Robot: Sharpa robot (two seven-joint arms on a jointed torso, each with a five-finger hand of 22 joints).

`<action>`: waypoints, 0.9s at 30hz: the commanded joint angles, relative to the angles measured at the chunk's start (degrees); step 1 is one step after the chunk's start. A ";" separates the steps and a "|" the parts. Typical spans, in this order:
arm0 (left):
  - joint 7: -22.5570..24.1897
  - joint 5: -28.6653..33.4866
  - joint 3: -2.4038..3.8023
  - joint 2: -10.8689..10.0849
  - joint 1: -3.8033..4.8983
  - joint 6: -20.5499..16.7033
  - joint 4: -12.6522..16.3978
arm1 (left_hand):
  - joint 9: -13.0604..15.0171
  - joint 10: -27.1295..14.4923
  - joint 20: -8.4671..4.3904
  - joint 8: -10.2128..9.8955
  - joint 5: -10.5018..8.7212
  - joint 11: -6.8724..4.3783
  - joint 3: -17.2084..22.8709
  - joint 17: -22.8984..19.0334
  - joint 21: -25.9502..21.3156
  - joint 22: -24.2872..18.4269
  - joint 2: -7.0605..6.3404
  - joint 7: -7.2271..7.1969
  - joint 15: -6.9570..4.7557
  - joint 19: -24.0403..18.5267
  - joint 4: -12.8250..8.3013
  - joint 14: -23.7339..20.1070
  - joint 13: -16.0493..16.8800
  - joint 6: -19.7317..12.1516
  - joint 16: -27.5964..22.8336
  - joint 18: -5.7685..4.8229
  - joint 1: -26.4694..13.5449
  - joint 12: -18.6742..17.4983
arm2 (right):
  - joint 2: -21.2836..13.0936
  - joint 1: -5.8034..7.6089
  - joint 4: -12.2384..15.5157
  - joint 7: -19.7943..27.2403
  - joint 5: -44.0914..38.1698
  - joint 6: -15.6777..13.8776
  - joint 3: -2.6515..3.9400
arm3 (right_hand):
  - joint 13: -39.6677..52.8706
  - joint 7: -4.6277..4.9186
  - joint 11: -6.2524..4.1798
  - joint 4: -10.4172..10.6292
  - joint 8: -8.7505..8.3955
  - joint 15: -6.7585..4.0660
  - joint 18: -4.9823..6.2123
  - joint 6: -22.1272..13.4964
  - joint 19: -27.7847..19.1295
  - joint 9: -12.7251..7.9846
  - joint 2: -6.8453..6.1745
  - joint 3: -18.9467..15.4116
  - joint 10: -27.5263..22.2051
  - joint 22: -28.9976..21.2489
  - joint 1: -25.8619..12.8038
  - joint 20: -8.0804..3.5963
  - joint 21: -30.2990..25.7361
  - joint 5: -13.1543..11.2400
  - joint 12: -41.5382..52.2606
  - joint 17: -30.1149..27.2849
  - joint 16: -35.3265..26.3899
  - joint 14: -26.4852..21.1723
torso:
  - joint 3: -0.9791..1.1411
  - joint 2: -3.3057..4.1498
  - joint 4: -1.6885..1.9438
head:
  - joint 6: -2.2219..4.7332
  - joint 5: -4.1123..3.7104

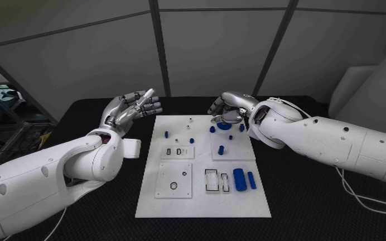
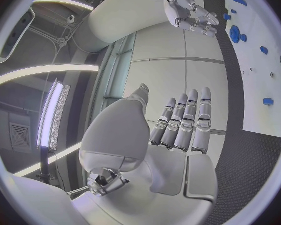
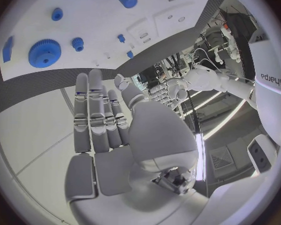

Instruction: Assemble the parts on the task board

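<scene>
The white task board [image 1: 201, 196] lies in the middle of the black desk [image 1: 305, 207], its long side running from near to far. The left hand [image 1: 135, 107] is raised off the far left corner of the board, clear of it, with the palm turned sideways and the fingers [image 2: 184, 125] stretched out side by side, the thumb standing apart; it holds nothing. The right hand [image 1: 229, 107] hangs over the far right part of the board, just above a round blue gear [image 1: 223, 125]. In the right wrist view its fingers [image 3: 97, 115] are straight and close together with nothing between them, and they touch neither the gear nor the board.

Small blue pegs [image 1: 193, 140] stand scattered across the far half of the board, near the gear and to its left. On the near right part of the board a thick blue cylinder [image 1: 240, 179] lies beside a thinner blue rod [image 1: 251, 180], the rod to its right, both pointing from near to far. Left of them are rectangular slots [image 1: 211, 179], and further left a raised white square plate [image 1: 174, 179] with a small dark ring on it.
</scene>
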 commanded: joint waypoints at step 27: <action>-0.13 -1.38 0.06 -1.38 -0.08 2.29 4.11 | -0.37 0.78 0.00 -0.24 0.02 0.10 -0.39 -0.42 -0.46 -0.57 0.33 3.59 0.34 0.38 -0.92 -0.11 -0.13 0.69 -1.33 -0.73 0.99 -0.85 | 0.89 0.66 -0.18 -12.19 -17.77 8.89 0.07 | 0.34 -0.69 -0.08 4.18 -0.30 -0.01 -2.27 -0.01 7.25 0.06 -2.76 5.21 -2.55 28.36 -1.10 -0.07 26.66 0.14 0.03 34.06 39.15 2.59 | -0.21 3.36 1.98 | -0.13 -1.73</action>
